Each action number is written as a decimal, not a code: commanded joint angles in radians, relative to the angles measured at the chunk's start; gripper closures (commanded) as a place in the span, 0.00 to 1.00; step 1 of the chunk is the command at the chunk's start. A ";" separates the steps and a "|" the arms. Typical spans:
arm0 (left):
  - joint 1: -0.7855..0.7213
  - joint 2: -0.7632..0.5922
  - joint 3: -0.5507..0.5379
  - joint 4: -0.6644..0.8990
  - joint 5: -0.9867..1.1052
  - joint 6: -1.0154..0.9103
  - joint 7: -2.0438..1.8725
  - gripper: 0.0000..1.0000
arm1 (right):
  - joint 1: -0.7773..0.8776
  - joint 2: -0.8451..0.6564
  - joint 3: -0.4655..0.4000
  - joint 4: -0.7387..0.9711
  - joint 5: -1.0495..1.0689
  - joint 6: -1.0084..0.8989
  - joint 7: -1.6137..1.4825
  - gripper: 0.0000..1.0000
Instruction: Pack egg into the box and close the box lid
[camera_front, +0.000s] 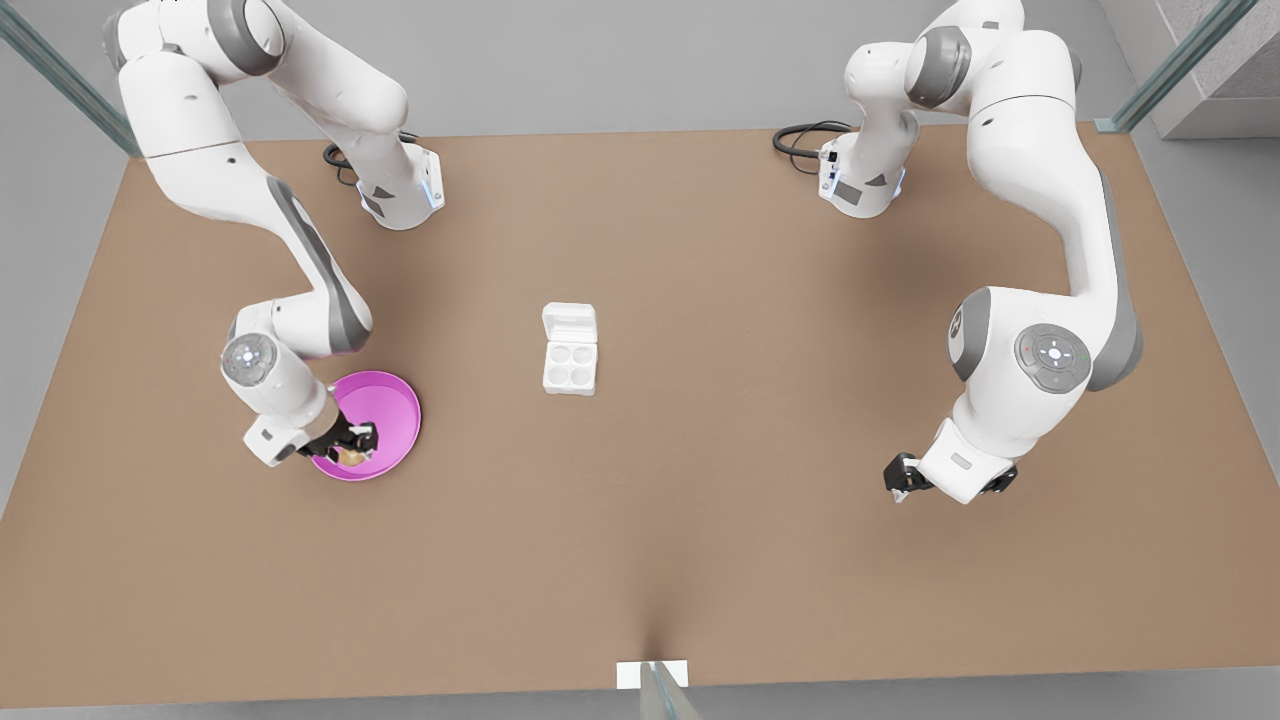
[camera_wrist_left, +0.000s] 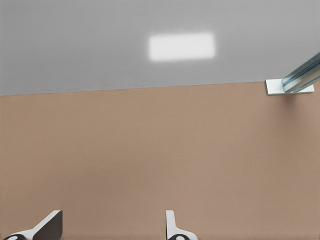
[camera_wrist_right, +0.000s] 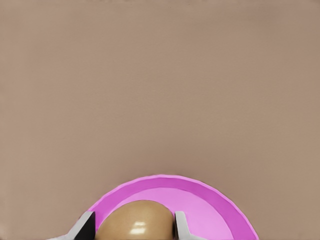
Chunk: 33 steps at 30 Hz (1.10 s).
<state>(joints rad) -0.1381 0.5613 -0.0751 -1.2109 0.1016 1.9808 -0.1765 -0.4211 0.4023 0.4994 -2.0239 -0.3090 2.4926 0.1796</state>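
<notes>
Right gripper (camera_front: 356, 447) fingers bracket egg (camera_wrist_right: 136, 221) in plate (camera_front: 400, 395); grip not confirmable. Box (camera_front: 570, 364) empty, lid (camera_front: 569, 323) open. Left gripper (camera_front: 899, 487) waits, spread wide. Nothing packed.

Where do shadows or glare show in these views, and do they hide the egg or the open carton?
Front view: soft arm shadows on the table; the box and open box lid stay clearly lit. Right wrist view: a small highlight on the egg between the right gripper fingers, over the pink plate, hiding nothing. Left wrist view: a bright patch on the grey floor beyond the open left gripper.
</notes>
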 joint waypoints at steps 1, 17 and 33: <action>0.000 -0.001 0.000 0.001 0.001 -0.002 -0.003 0.00 | 0.053 0.012 -0.005 0.057 0.045 -0.173 0.112 0.37; 0.000 -0.001 0.000 -0.004 0.001 -0.002 -0.003 0.00 | 0.732 0.059 -0.370 0.246 0.337 -0.281 0.374 0.37; -0.015 -0.008 0.001 -0.041 0.003 -0.002 -0.006 0.00 | 1.099 -0.025 -0.599 0.123 0.475 -0.279 0.472 0.35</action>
<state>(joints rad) -0.1481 0.5573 -0.0738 -1.2461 0.1020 1.9789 -0.1780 0.6747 0.3917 -0.0994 -1.8809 0.1608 2.2123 0.5046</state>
